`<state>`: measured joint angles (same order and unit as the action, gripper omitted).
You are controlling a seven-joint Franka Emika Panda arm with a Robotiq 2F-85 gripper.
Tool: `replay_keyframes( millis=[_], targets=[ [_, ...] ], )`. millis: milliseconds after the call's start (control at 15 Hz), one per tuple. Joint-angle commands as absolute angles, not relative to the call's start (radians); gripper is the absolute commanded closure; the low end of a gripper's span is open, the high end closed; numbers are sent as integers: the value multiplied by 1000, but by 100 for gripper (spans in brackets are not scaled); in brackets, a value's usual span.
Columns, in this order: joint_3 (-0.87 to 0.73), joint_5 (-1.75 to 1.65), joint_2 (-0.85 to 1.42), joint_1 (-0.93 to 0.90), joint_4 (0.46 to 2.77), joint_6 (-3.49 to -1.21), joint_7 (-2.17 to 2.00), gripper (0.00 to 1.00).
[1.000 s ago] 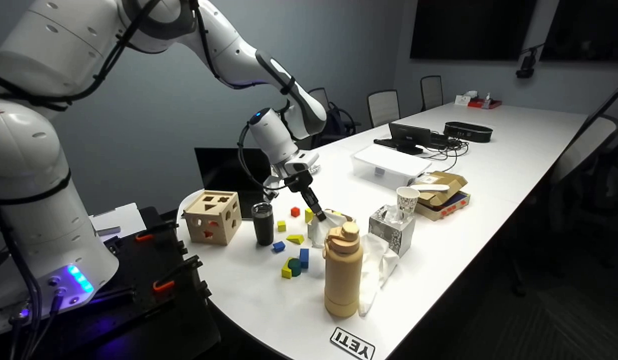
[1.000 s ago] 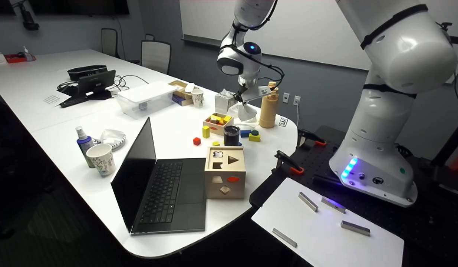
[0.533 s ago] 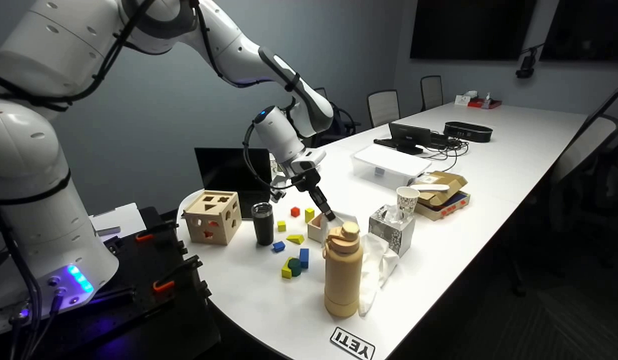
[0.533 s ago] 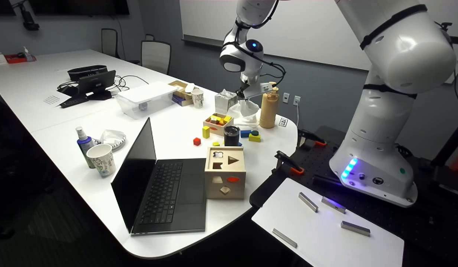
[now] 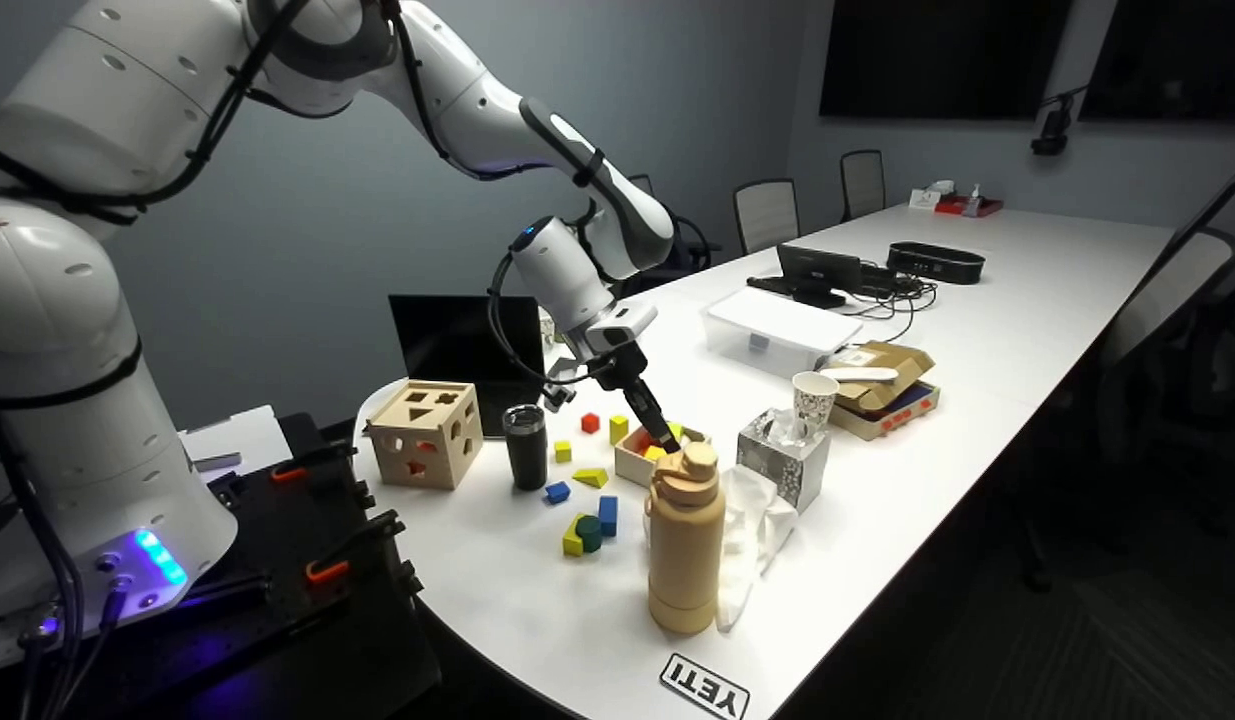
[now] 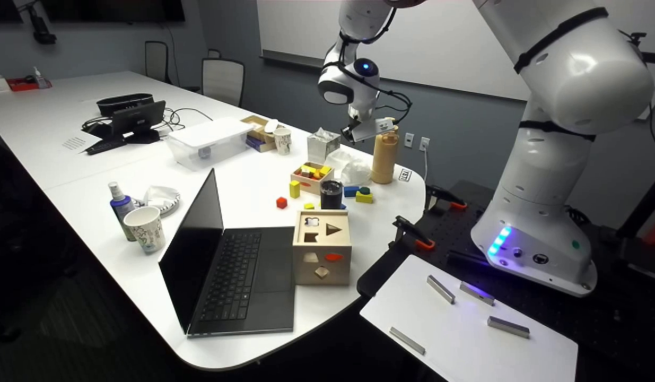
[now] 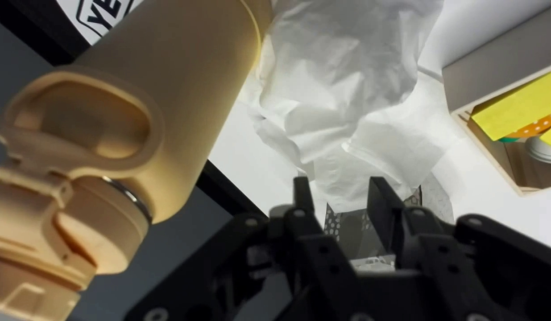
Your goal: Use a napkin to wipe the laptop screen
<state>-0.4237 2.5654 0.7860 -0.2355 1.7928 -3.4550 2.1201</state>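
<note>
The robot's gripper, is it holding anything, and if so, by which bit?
Nothing is held: the gripper is open, and the crumpled white napkin lies below it, beside the tan bottle.

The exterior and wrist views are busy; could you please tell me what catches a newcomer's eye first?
Likely the white robot arm, arched over the table in both exterior views. Then perhaps the dark laptop screen, near the wooden cube. In the wrist view, the tan bottle looms left of the crumpled napkin.
</note>
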Motion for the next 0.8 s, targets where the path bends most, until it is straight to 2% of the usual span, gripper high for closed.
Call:
replay_keyframes(
  millis=[0,267,733],
  targets=[
    [-388,2603,741,-232,1809,-3455,2210,29],
    [-145,2652,641,-81,1879,-3455,2370,1],
    [385,2602,608,244,2083,-3456,2340,0]
  ],
)
